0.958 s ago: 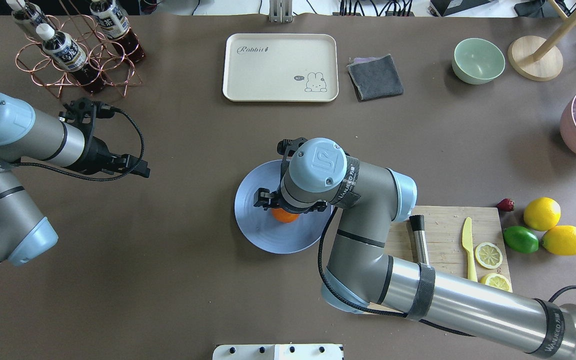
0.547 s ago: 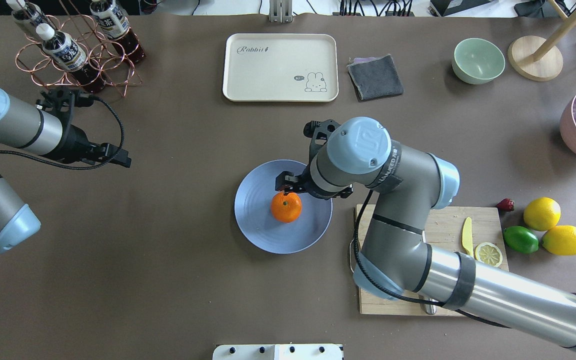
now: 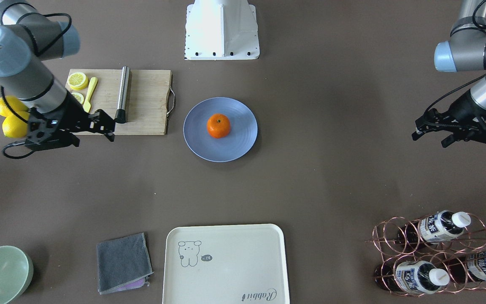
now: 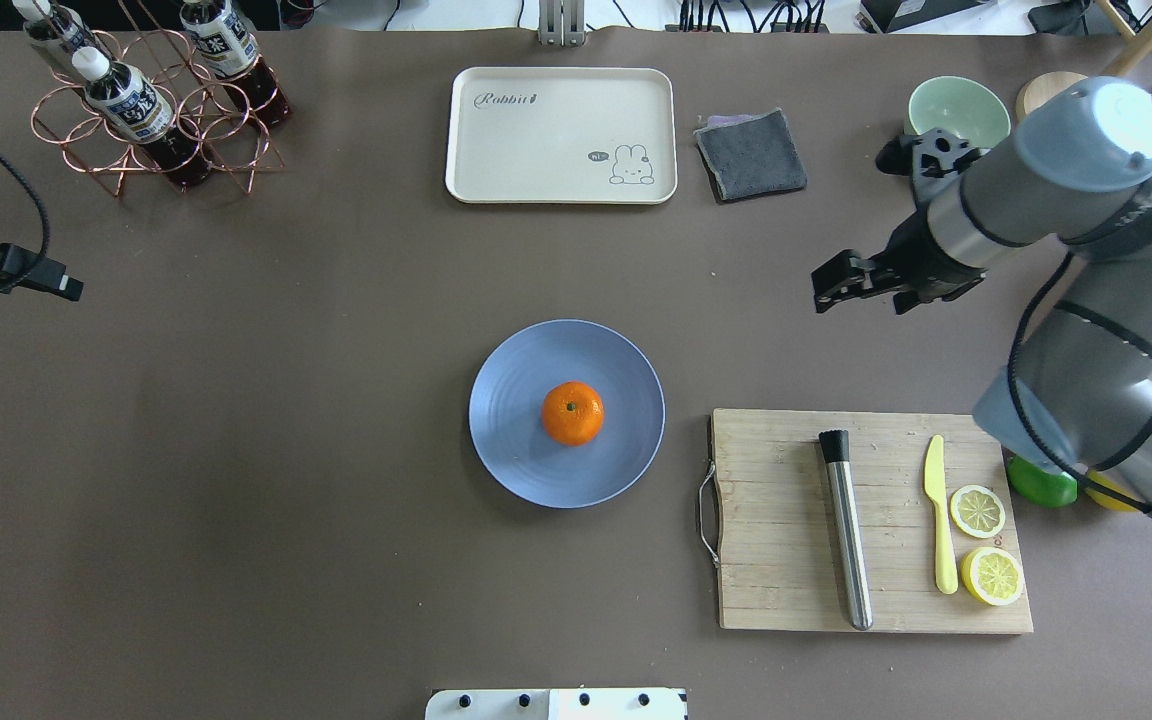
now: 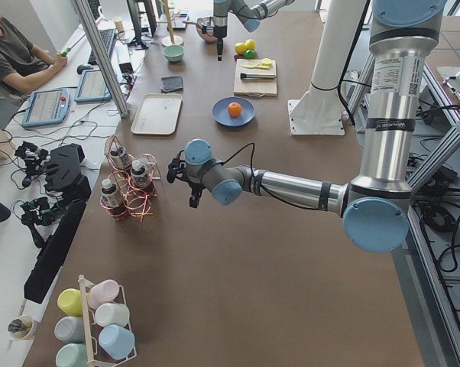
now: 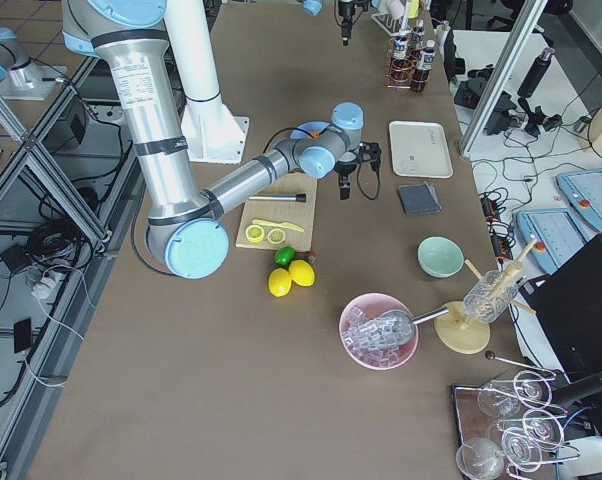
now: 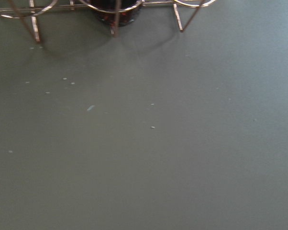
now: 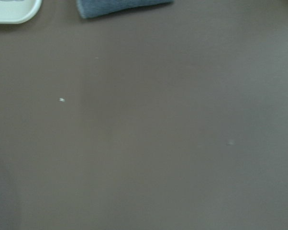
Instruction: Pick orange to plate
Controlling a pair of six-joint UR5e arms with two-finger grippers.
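The orange (image 4: 573,413) rests stem-up near the middle of the pale blue plate (image 4: 508,425), with nothing touching it. It shows the same way from the front, orange (image 3: 218,126) on plate (image 3: 196,128). My right gripper (image 4: 861,298) hangs open and empty over bare table, far to the right of the plate and beyond the cutting board. In the front view this right gripper (image 3: 94,140) is beside the board's edge. My left gripper (image 3: 428,140) is open and empty at the table's left side, mostly cut off in the overhead view. Both wrist views show mostly table.
A wooden cutting board (image 4: 776,520) right of the plate holds a steel muddler (image 4: 846,530), a yellow knife (image 4: 939,525) and lemon slices. A cream tray (image 4: 561,135), grey cloth (image 4: 751,155) and green bowl (image 4: 951,115) line the far edge. A copper bottle rack (image 4: 146,110) stands far left.
My right gripper let go of the orange on the plate, then swung away to the right and further back. The left arm pulled back toward the left edge.
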